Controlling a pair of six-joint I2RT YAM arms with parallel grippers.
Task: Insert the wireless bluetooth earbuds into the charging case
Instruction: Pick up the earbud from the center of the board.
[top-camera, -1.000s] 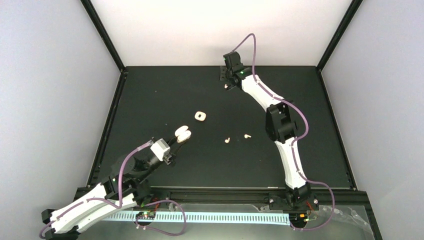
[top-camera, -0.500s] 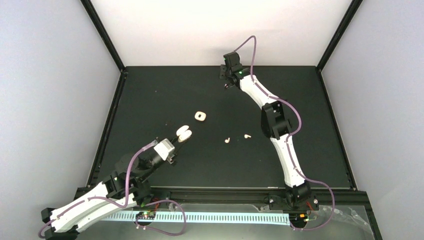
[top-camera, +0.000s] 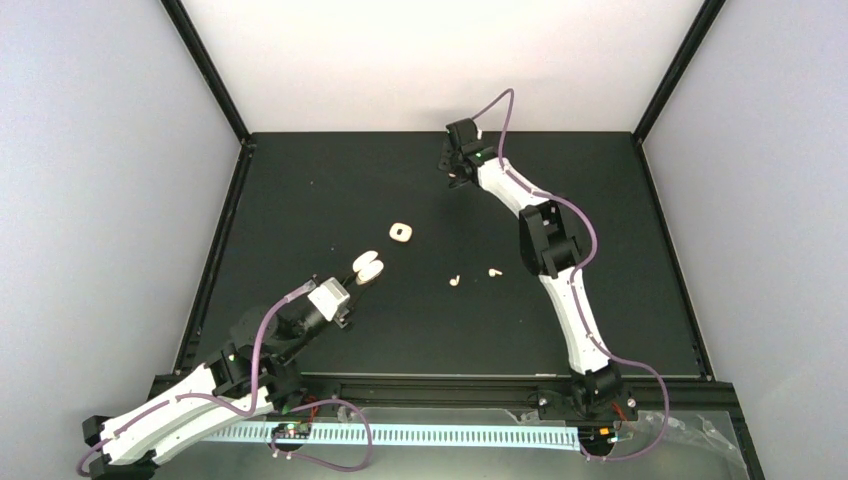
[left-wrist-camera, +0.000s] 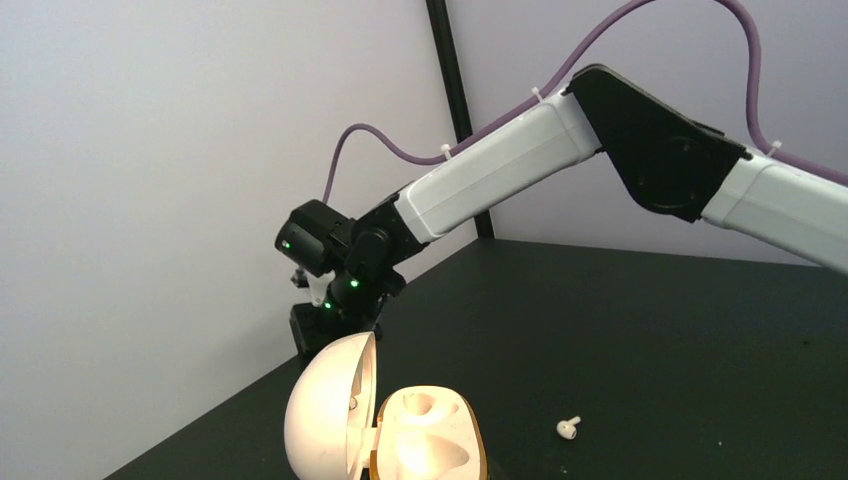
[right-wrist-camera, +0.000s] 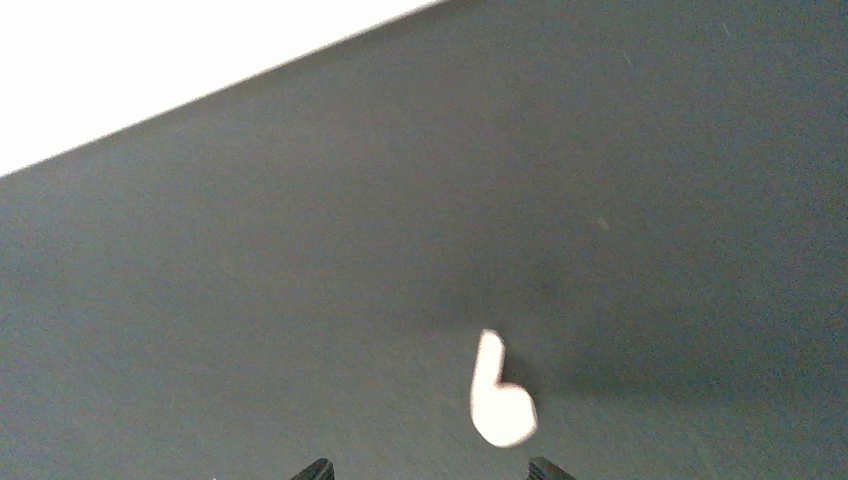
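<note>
I had one cream-white earbud (right-wrist-camera: 500, 398) lying on the dark desk (right-wrist-camera: 250, 300), stem pointing away from me, just ahead of the right pincer (right-wrist-camera: 432, 472), whose two tips stood wide apart.

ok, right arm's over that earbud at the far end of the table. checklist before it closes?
1. Right fingers open: ok, both tips apart at the bottom edge of the wrist view.
2. Small cream-white stemmed earbud in line with the gap: ok, but off-centre, close to one tip.
3. Tips on either side of the earbud: not ok, it lies on the black table ahead of them.
4. Cream-white clamshell charging case open: ok, lid up.
5. Its sockets free: cannot tell, only partly visible.
6. Left fingers holding the case: ok.
</note>
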